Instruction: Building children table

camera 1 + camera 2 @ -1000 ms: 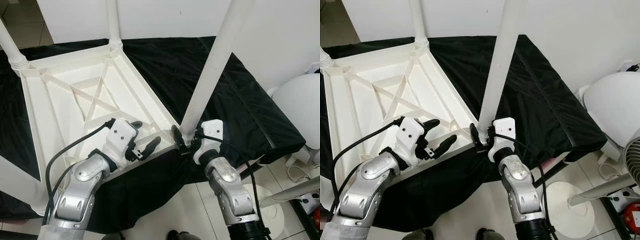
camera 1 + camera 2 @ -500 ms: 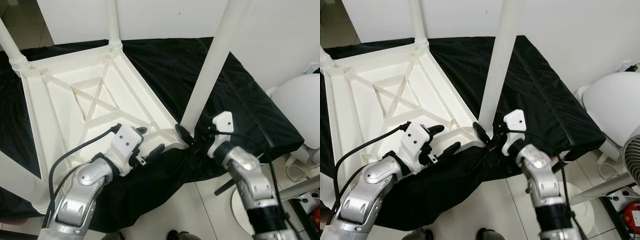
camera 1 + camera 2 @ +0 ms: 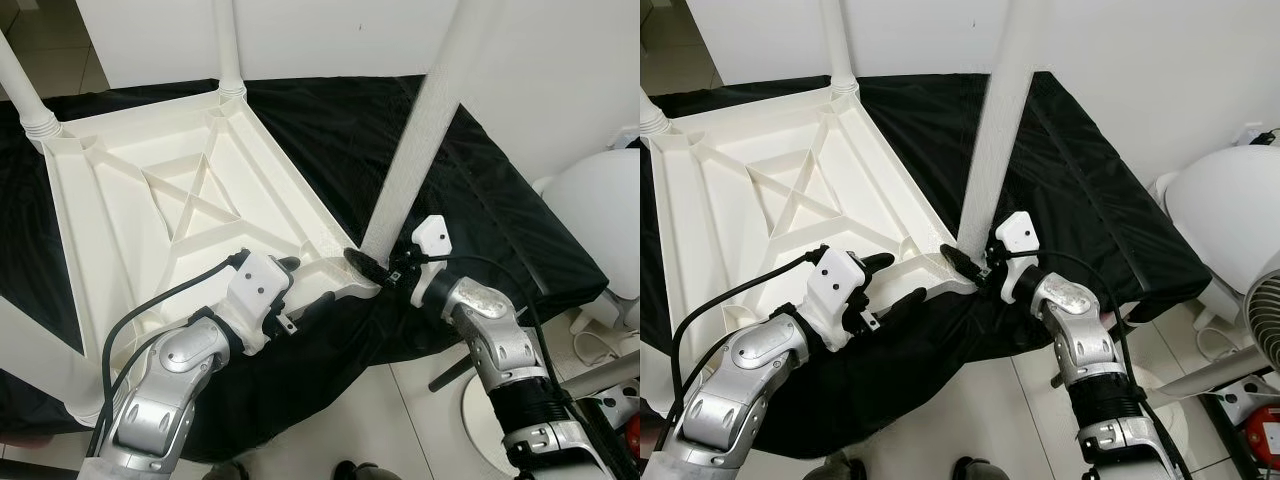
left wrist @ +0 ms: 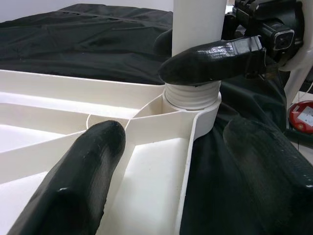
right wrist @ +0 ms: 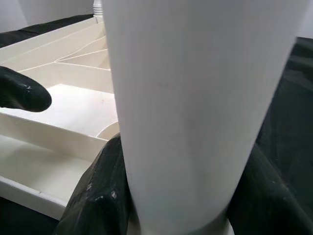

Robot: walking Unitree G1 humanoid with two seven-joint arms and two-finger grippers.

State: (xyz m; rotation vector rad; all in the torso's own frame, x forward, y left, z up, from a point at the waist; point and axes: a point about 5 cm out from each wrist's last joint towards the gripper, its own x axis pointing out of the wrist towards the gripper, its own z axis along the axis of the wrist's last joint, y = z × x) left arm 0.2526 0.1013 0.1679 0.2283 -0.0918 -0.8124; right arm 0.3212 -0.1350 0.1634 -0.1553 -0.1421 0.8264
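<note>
The right hand [image 3: 975, 266] has swung round the base of the white leg [image 3: 995, 140] over the last second, its wrist turning from below the corner out to the side while the fingers [image 5: 93, 196] stay clamped on the leg. That reads as a screwing turn seating the leg in the corner socket [image 4: 191, 100] of the upturned children's table top [image 3: 150, 190]. The left hand [image 3: 290, 292], fingers spread apart, has slid toward the corner to straddle the near rim, steadying it. The socket holds the leg's ribbed end; 2 other legs stand in far corners. All rests on a black cloth [image 3: 480, 190].
</note>
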